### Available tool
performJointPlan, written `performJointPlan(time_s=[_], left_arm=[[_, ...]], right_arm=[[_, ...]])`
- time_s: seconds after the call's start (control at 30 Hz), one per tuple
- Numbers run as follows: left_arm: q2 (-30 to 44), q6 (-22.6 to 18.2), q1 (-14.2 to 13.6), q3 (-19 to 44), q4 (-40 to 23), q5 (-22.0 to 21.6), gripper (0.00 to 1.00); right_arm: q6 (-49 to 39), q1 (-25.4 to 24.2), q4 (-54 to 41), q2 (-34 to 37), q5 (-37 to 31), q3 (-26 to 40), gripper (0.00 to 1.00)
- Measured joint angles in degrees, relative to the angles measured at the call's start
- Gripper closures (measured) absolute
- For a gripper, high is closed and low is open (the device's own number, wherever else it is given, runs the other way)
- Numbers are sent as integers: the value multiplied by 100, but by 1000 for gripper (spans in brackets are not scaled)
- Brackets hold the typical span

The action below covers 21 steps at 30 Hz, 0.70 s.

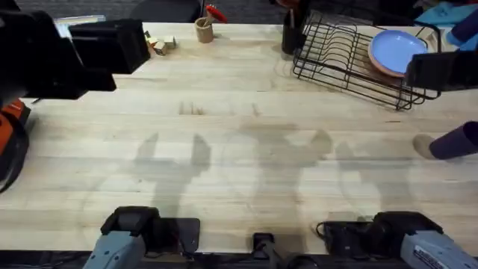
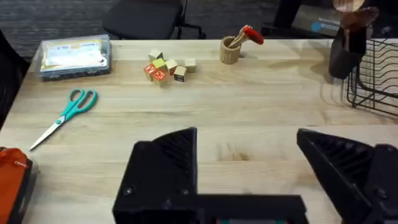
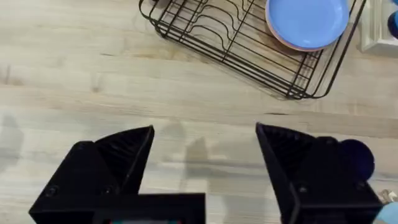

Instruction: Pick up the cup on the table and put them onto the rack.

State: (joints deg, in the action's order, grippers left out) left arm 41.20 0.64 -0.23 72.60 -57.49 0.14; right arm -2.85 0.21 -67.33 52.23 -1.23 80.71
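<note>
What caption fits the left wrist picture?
Open left gripper above a table with scissors, blocks and a wooden cup.

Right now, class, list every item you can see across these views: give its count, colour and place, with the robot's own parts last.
cup: one, dark navy, table's right edge
rack: one, black wire, far right
plates: light blue on pink, in the rack
utensil holder: one, black, left of the rack
wooden cup: one, tan, holding a red-handled item, far edge
blocks: several, coloured, left of the wooden cup
scissors: one, teal handles, left side
clear box: one, far left corner
table: light wood
left tool: black, open
right tool: black, open
</note>
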Motion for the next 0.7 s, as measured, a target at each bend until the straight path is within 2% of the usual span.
performJointPlan(time_s=[0.7], left_arm=[[6, 0, 0, 2, 0, 0, 8]], right_arm=[[0, 0, 111, 0, -2, 4, 6]])
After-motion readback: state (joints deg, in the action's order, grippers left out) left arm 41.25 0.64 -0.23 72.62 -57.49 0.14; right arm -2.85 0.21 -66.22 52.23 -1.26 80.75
